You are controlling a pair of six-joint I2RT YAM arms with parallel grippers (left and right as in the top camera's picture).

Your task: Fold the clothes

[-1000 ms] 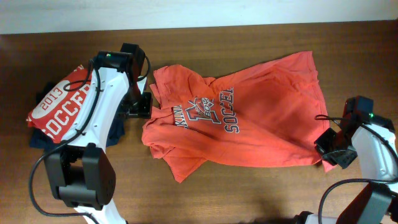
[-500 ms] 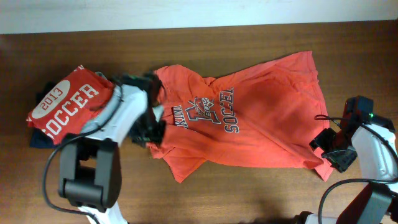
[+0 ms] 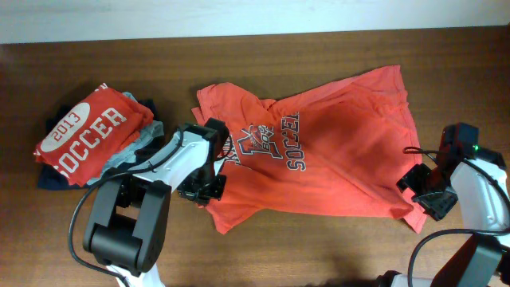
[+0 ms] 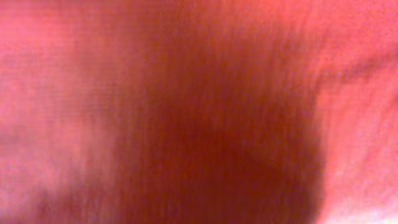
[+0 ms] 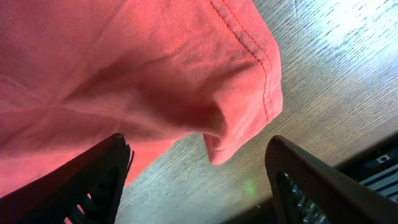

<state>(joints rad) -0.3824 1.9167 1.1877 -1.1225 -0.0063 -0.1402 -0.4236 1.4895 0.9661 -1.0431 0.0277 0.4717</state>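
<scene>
Left fingers (image 3: 209, 190) onto T-shirt (image 3: 335, 151), seemingly closed

T-shirt (image 3: 335, 151) spread from table (image 3: 279, 255) centre toward right edge; folded stack (image 3: 84, 139) near left edge. Left gripper (image 3: 209, 186) on T-shirt's left part, right gripper (image 3: 424, 196) at its front-right corner.

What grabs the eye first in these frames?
A big orange-red T-shirt sprawls rumpled across the middle of the wooden table, print up. The left gripper sits shut at its crumpled left edge, while the right gripper stands open at far right, the hem corner below its fingers. At the table's left end, a red "2013 SOCCER" shirt tops a folded pile.
</scene>
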